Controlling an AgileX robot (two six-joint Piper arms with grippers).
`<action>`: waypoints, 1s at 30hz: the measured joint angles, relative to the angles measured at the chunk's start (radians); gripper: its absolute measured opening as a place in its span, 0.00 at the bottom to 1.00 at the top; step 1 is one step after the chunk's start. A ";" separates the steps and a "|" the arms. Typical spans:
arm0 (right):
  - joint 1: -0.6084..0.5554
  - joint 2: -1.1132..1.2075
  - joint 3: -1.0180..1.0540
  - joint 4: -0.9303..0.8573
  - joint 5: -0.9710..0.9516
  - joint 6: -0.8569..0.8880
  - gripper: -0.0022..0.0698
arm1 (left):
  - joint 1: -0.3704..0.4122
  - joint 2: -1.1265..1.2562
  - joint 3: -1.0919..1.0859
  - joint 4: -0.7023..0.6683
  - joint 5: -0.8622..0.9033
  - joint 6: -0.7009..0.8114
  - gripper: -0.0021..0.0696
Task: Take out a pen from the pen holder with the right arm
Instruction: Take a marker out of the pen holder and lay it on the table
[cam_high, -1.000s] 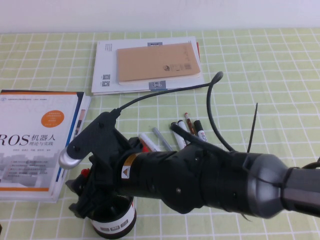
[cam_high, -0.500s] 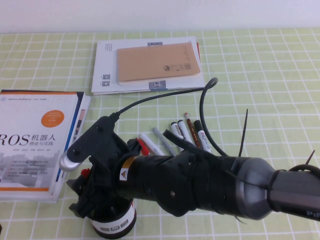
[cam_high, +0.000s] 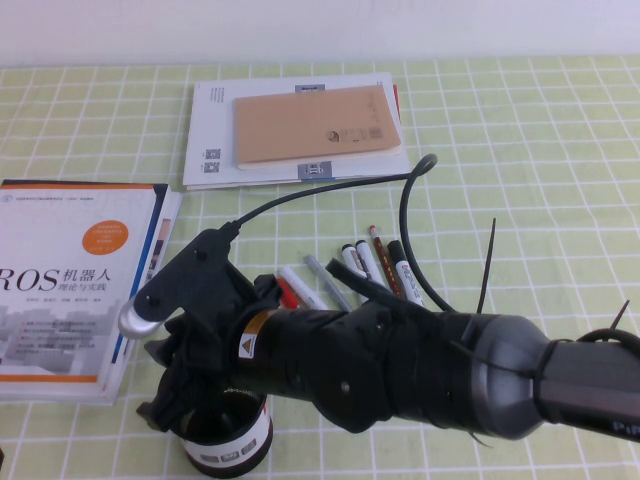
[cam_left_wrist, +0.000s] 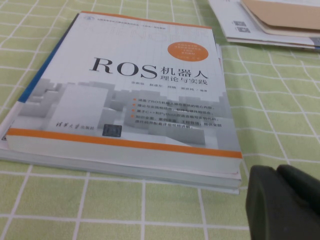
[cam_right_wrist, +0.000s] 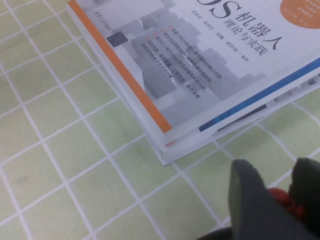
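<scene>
Red pen (cam_right_wrist: 282, 197) top sits between the right gripper's (cam_high: 185, 395) fingers (cam_right_wrist: 250, 200), one dark pad on each side and no gap that I can see. I read that as grasping the pen, not released. The gripper is at lower left of the high view, nosed down into the holder (cam_high: 230, 445). The holder stands at the bottom edge, just right of the book (cam_high: 70, 290). Pen is upright in the holder, not yet out.

Risks from here:
- The grip looks to be only on the tip of the pen, so a fast lift could let it slip back in.
- A pull off vertical could jam the pen on the rim and tip or drag the holder, which looks light and is near the counter (cam_high: 520, 150) edge.
- The arm hides most of the holder, so I can't tell whether the fingers have caught a neighbouring pen too.
- Loose pens (cam_high: 350, 270) at centre lie under the forearm, and a low swing could sweep them.

Left gripper (cam_left_wrist: 282, 200) is parked just beside the book's near corner. Can't tell its grip state.
</scene>
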 joint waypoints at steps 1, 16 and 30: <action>0.000 0.000 0.000 0.000 -0.001 0.000 0.23 | 0.000 0.000 0.000 0.000 0.000 0.000 0.02; 0.000 0.000 0.000 0.000 -0.010 -0.020 0.14 | 0.000 0.000 0.000 0.000 0.000 0.000 0.02; 0.000 -0.192 0.000 0.000 0.014 -0.023 0.14 | 0.000 0.000 0.000 0.000 0.000 0.000 0.02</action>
